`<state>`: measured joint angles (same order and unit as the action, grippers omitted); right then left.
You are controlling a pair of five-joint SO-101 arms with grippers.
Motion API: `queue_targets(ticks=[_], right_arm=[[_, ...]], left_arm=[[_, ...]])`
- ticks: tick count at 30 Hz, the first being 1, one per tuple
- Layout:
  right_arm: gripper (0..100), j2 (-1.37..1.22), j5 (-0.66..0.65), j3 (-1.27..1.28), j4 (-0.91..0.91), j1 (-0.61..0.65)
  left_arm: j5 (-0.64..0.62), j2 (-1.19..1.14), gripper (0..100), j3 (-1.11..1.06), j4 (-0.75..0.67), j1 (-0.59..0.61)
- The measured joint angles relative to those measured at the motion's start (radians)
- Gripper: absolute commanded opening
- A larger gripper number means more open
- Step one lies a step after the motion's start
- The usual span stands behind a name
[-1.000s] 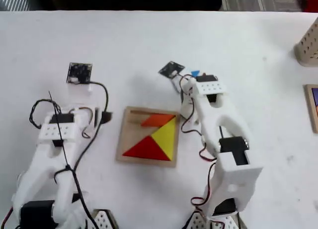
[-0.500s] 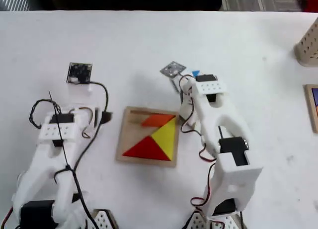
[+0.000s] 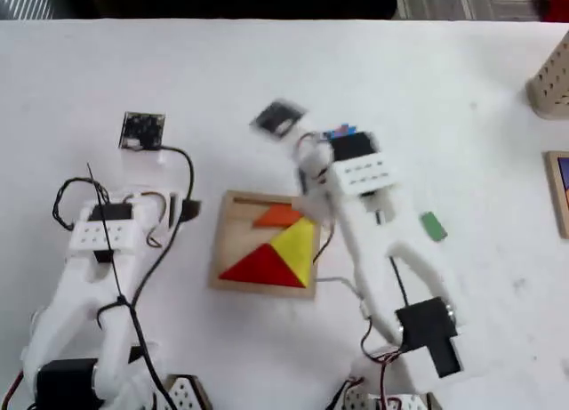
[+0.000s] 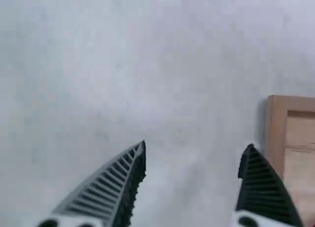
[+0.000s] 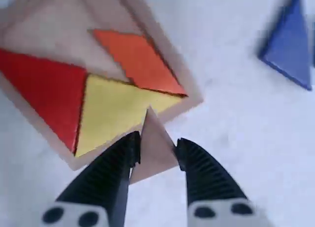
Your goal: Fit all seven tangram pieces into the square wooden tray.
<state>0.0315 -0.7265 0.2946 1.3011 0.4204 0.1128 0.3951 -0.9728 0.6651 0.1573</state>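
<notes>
Tray: The square wooden tray (image 3: 229, 237) lay in the middle of the high view, on the white table (image 3: 267, 72).
In the tray: A big red triangle (image 3: 260, 266), a big yellow triangle (image 3: 300, 243) and an orange slanted four-sided piece (image 3: 277, 216) lay flat inside, touching each other.
Right gripper: The right gripper (image 5: 157, 142) pinched a pale brown triangle (image 5: 153, 162) by its sides. It held it just outside the tray's rim, close to the yellow triangle.
Left gripper: The left gripper (image 4: 194, 158) was spread wide with nothing in it, over bare table just left of the tray.
Loose pieces: A blue triangle (image 5: 290, 40) lay on the table above the tray, a little to the right. A small green piece (image 3: 433, 225) lay right of the middle.
Done: Three of the seven pieces were in.
Left to do: I think four more had to go in, starting with the pale brown one. The tray's left part was bare wood.
</notes>
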Motion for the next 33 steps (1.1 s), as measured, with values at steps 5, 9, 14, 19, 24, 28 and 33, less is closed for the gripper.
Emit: queue_targets(ticks=[5, 9, 14, 19, 24, 28, 33], right_arm=[[1.9, 0.000, -0.270, 0.126, -0.072, 0.098], [2.9, 0.000, -0.496, 0.186, -0.089, 0.141], [23.1, 0.000, -0.568, 0.192, -0.089, 0.172], [24.0, -0.031, -0.560, 0.181, -0.089, 0.195], [15.2, -0.012, -0.463, 0.135, -0.035, 0.196], [3.2, 0.126, -0.324, 0.126, 0.041, 0.196], [1.6, 0.313, -0.041, 0.230, 0.035, 0.198]], left_arm=[[0.000, 0.000, 30, 0.000, 0.000, 0.000], [0.000, 0.000, 30, 0.000, 0.000, 0.000], [0.000, 0.000, 30, 0.000, 0.000, 0.000], [0.000, 0.000, 31, 0.000, 0.000, 0.000], [0.000, 0.000, 31, 0.000, 0.000, 0.000], [0.000, 0.000, 31, 0.000, 0.000, 0.000], [0.000, 0.000, 30, 0.000, 0.000, 0.000]])
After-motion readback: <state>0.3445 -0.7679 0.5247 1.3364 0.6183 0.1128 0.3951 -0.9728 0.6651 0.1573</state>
